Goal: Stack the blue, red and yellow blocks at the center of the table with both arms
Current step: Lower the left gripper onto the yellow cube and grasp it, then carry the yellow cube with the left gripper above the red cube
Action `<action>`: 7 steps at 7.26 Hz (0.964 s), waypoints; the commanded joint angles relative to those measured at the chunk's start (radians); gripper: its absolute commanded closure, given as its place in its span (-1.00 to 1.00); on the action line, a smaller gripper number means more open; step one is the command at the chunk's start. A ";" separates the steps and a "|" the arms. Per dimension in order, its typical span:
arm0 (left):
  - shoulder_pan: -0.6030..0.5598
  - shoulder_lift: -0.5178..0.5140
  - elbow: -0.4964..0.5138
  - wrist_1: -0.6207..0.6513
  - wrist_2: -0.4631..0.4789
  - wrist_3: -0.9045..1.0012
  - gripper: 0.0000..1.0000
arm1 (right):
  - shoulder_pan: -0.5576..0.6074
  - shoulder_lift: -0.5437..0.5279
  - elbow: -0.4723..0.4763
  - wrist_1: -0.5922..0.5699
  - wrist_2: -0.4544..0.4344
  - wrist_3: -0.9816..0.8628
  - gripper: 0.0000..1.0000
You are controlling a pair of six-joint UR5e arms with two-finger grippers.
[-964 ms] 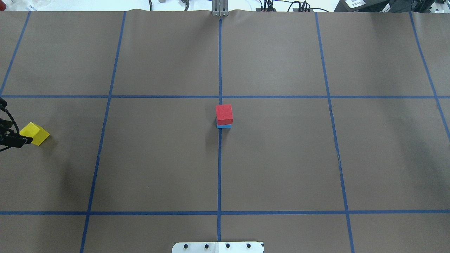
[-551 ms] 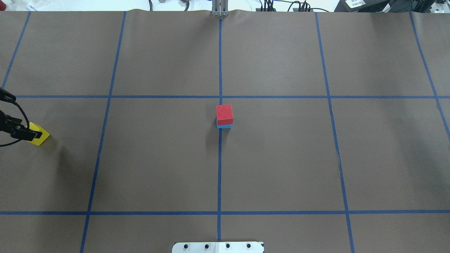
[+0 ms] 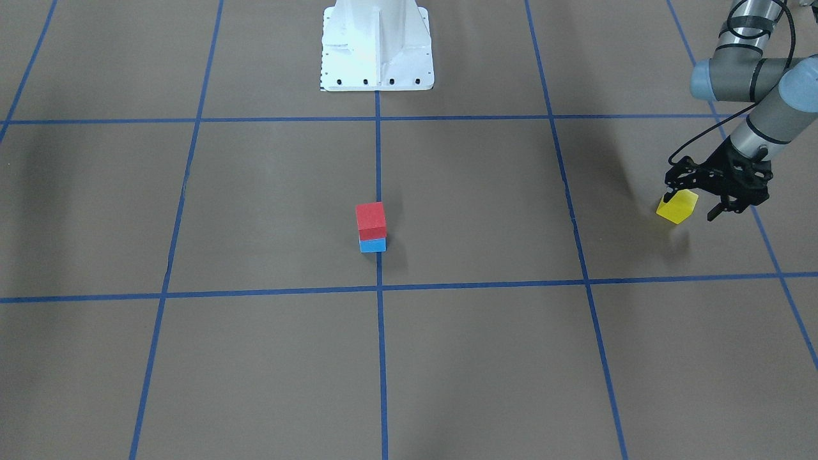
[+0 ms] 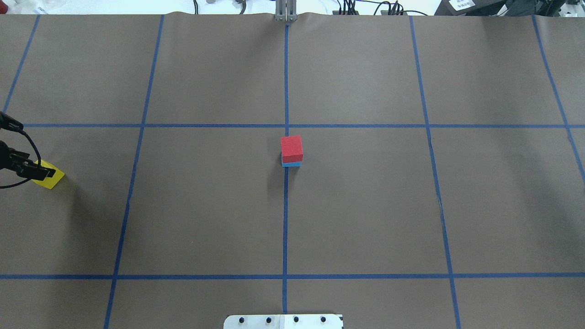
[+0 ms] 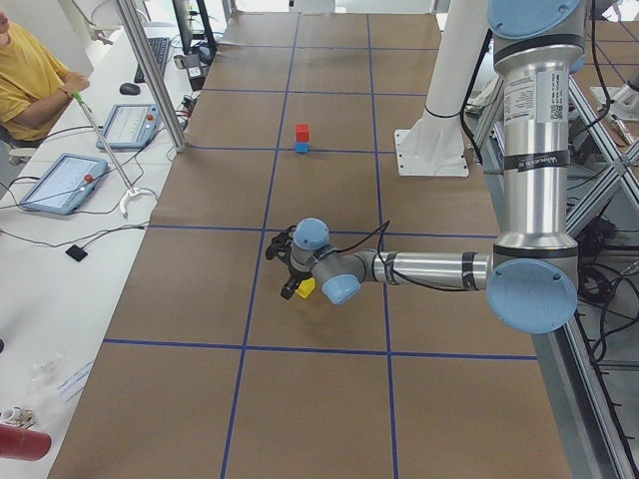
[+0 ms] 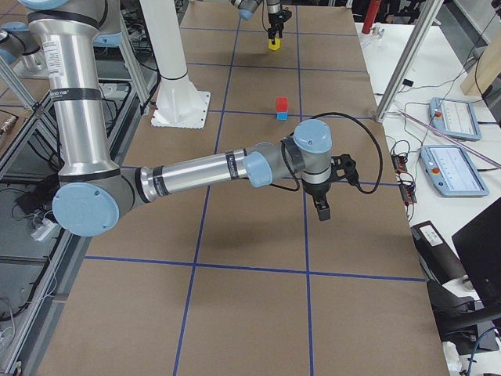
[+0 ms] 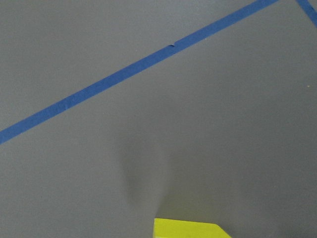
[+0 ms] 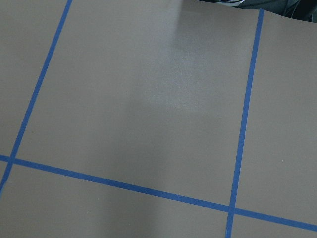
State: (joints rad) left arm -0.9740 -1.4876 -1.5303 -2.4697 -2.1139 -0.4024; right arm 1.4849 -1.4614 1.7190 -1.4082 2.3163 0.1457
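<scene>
Red block (image 3: 370, 220) sat square on the blue block (image 3: 372, 245), dead centre of the worktop (image 3: 255, 358), and that pair stood alone, with no arm near it. The yellow block (image 3: 679, 207) lay flat on the surface, well apart from the stack, close to the worktop's left edge. And there was the left pincer (image 3: 689, 209), low over that block with its jaws wide. One finger (image 3: 667, 197) crossed the block's edge in the front view and the other stood just clear of its far side; whether either touched it could not be told. The left wrist camera caught only a sliver of yellow at the bottom of its picture. The right pincer (image 6: 322, 210) hung raised over the right half of the worktop, nothing in it or under it. Only the side view showed it, with its jaws wide.
</scene>
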 commanded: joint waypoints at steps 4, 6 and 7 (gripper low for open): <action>-0.002 -0.016 -0.104 0.109 -0.020 -0.006 1.00 | 0.000 0.004 -0.002 0.000 0.000 0.000 -1.00; -0.014 -0.160 -0.281 0.495 -0.037 -0.009 1.00 | 0.000 0.004 -0.004 0.000 0.000 0.003 -1.00; -0.014 -0.303 -0.298 0.663 -0.037 -0.051 1.00 | 0.000 0.004 -0.004 0.000 0.000 0.003 -1.00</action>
State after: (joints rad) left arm -0.9859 -1.6413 -1.7733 -2.0313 -2.1480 -0.4192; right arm 1.4845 -1.4573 1.7154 -1.4082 2.3163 0.1481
